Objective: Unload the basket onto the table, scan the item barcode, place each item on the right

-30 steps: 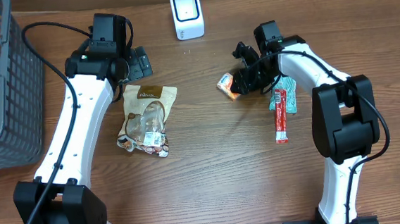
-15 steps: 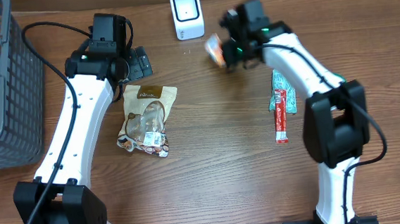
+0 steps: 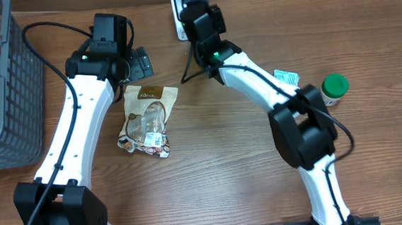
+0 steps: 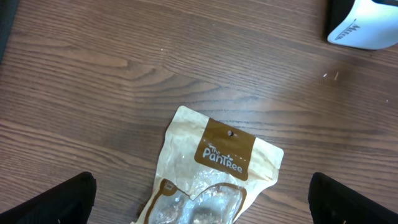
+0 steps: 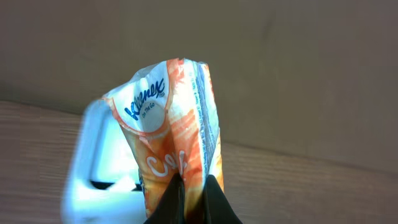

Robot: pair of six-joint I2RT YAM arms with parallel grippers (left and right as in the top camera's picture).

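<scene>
Overhead view has the right arm (image 3: 255, 80) stretched across the table (image 3: 212, 175) so that its jaws sit over the white scanner (image 3: 178, 16) at the far edge, hiding most of it. Right wrist view shows those jaws clenched on the bottom edge of an orange and white tissue pack (image 5: 174, 124), which stands upright with its printed end uppermost. The scanner (image 5: 99, 168) is directly behind the pack and a little to its left; whether the two touch cannot be told.

To the left of the scanner, the left arm (image 3: 81, 121) holds its jaws released and spread wide, gripping nothing. They hang above the top of a tan snack bag (image 3: 148, 120), which lies flat on the table left of the scanner and nearer the robot. Left wrist view shows the bag (image 4: 217, 168) between the two spread fingertips, with the scanner (image 4: 367, 25) in the upper right corner.

A grey basket (image 3: 1, 91) stands well to the left of the scanner. A green-lidded jar (image 3: 335, 87) and a teal packet (image 3: 286, 77) lie well to the right of the scanner
</scene>
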